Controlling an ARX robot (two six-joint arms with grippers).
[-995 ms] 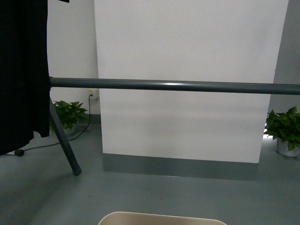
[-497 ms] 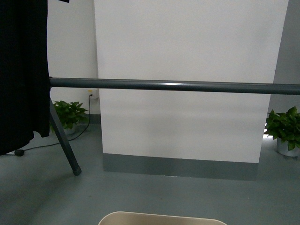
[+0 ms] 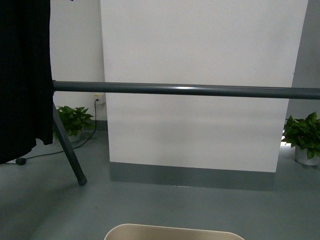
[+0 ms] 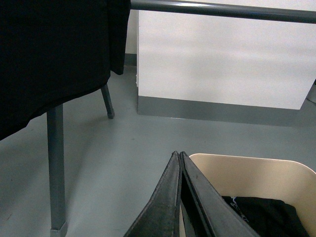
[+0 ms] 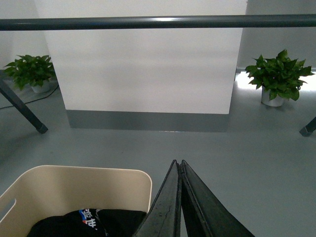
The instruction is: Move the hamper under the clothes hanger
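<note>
Both end effectors (image 4: 178, 157) (image 5: 177, 164) closed, empty.

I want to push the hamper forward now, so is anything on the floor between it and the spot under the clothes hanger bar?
Nothing visible blocks it. The grey floor between the hamper and the clothes hanger bar is bare; the rack leg and the hanging black garment sit off to the left.

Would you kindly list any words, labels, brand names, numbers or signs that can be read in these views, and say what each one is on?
No text can be read in any view.
A white and blue print on the black garment lying in the beige rectangular plastic hamper: too small and crumpled to read.
Dark grey metal garment rack bar, hanging black cloth, white wall panel, potted plants: no markings visible.
</note>
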